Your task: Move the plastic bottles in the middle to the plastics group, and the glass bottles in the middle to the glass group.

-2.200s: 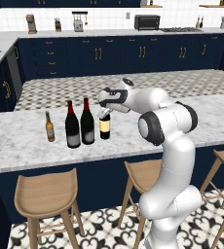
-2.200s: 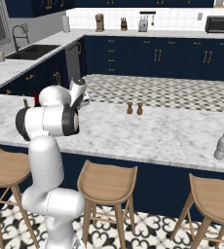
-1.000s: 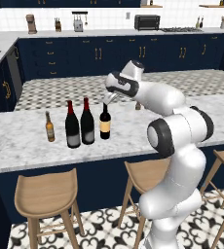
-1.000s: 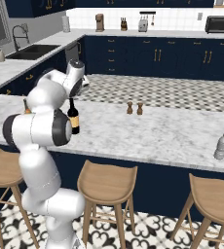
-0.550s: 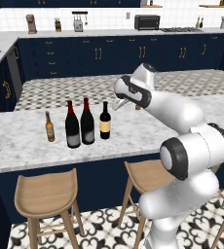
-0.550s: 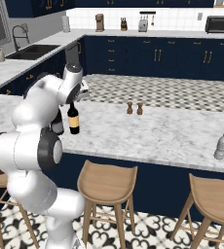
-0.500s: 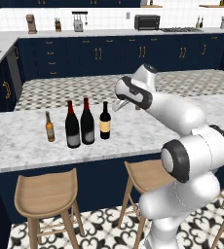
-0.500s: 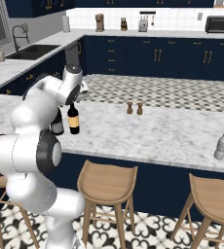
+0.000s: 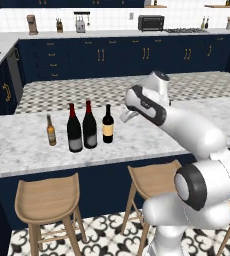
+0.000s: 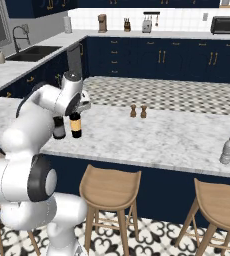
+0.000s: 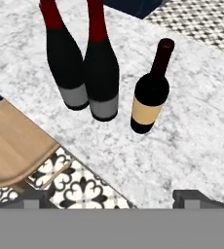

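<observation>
The gripper is being held spread wide and empty, just right of the upright cream-labelled bottle, raised near its neck.

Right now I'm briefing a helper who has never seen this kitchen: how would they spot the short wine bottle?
On the marble counter, find the row of four bottles. The short wine bottle stands at its right end, nearest the fingers; it alone has a black top and cream label.

On the marble counter an amber beer bottle, two red-topped wine bottles touching each other, and a black-topped, cream-labelled bottle stood in a row, with the gripper raised just right of them.
</observation>
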